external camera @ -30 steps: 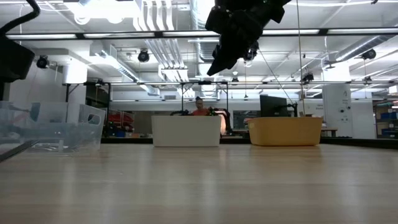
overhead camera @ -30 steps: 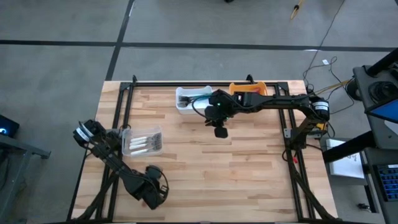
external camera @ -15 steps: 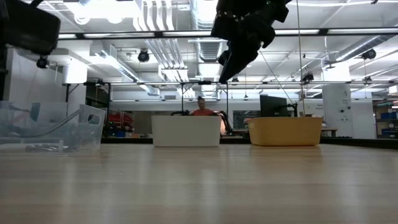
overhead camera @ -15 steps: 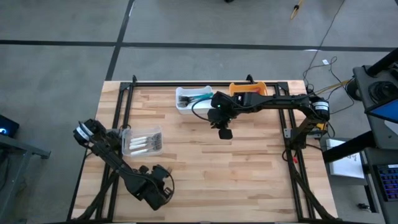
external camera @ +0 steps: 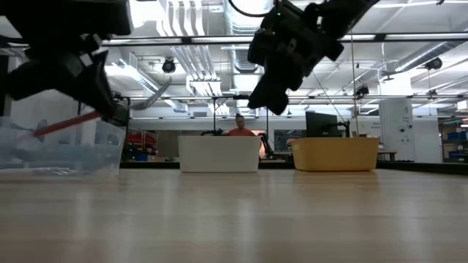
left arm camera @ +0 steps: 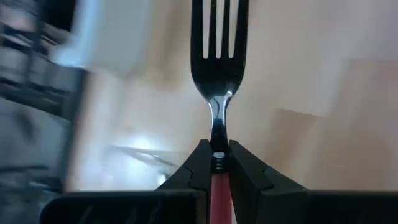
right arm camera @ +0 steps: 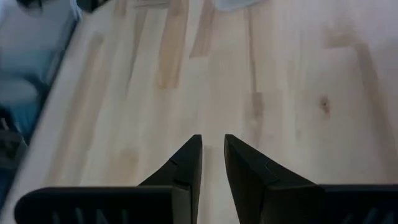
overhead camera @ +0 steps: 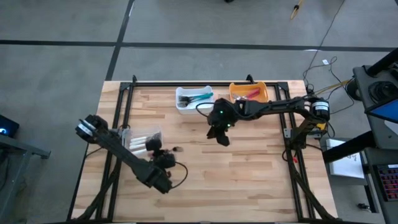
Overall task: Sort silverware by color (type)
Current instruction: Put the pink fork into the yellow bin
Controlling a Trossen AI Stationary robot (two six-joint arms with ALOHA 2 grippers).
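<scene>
Two arms over your wooden table (overhead camera: 249,180). Your left gripper (left arm camera: 217,158) is clenched on a red-handled fork (left arm camera: 216,74): the wrist view has the fingers pinching it where the red handle meets the metal neck, tines pointing straight out ahead. From above, that gripper (overhead camera: 163,151) sits just beside the clear bin (overhead camera: 138,142) on the table's left side, fork head showing as a small dark shape past it. The low view has the fork's red handle (external camera: 67,124) slanting in front of the clear bin (external camera: 66,146), held off the tabletop. White-handled pieces (overhead camera: 138,140) lie in that clear bin. At the far edge you have a white bin (overhead camera: 185,107) holding teal-handled pieces (overhead camera: 200,98), and just beside it an orange bin (overhead camera: 235,89) with a red-handled piece (overhead camera: 250,94) inside. Your right gripper (overhead camera: 221,138) hangs near the table's middle, in front of those two bins, off the surface in the low view (external camera: 272,98). Its fingers (right arm camera: 186,165) stand a narrow gap apart with nothing between them, bare wood beneath. One person shows far back in the room, behind the white bin (external camera: 219,153).
</scene>
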